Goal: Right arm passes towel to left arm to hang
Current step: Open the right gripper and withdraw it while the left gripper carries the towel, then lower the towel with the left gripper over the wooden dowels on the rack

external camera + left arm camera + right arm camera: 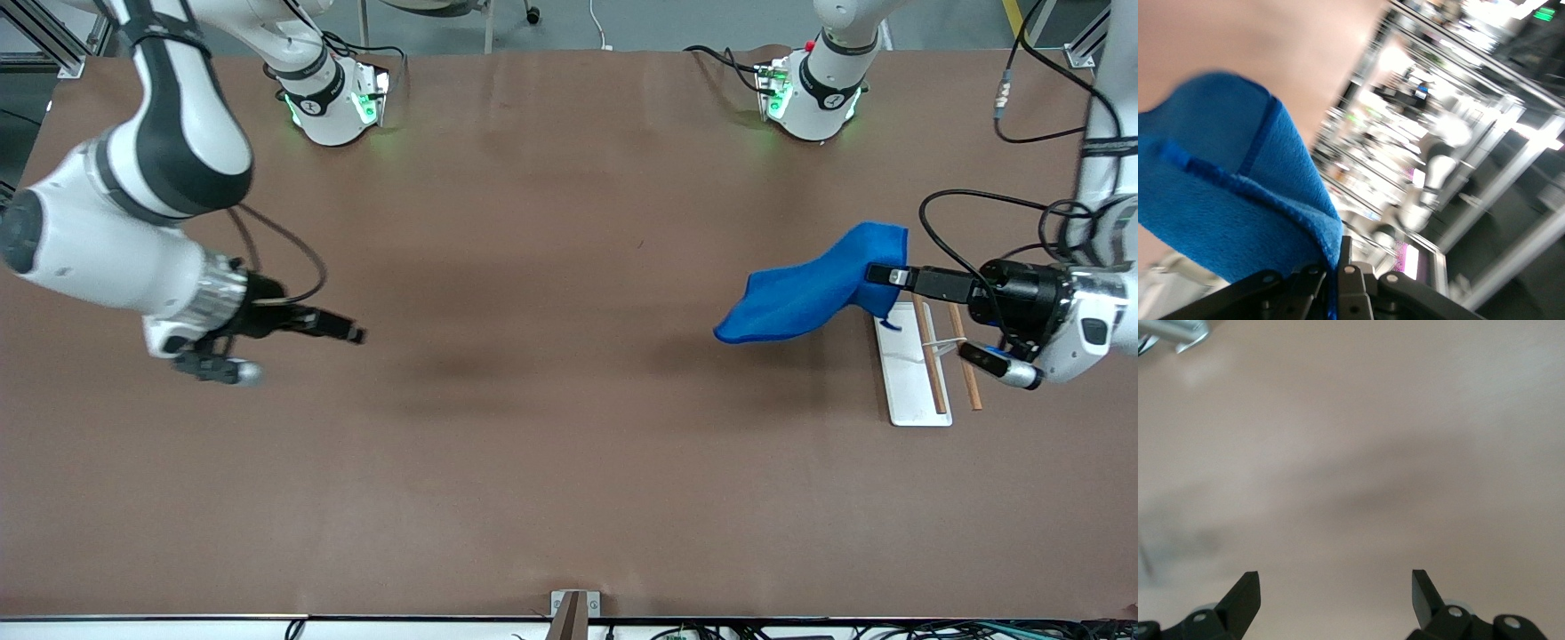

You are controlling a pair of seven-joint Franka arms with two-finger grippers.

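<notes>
The left gripper (880,274) is clamped on one edge of the towel (813,286), holding it up in the air over the table (551,444) at the left arm's end. The cloth hangs out from the fingers toward the table's middle, its free end drooping, and a small tail dangles under the grip. In the left wrist view the towel (1225,193) fills the space ahead of the fingers, its darker hem showing as a stripe across the fold.

Just under the left gripper sits a white rack (911,366) with two wooden rods (929,356) lying along it, one on the base and one just off its edge toward the left arm's end. The towel overlaps the rack's upper corner in the front view; whether they touch cannot be told.

The right gripper (356,334) hovers over bare table at the right arm's end, well apart from the towel, fingers (1245,597) spread wide and holding nothing.

One towel, one rack, two rods. The table is a brown sheet, open across its whole middle between the two grippers. A small bracket (573,609) sits at the edge nearest the camera.
</notes>
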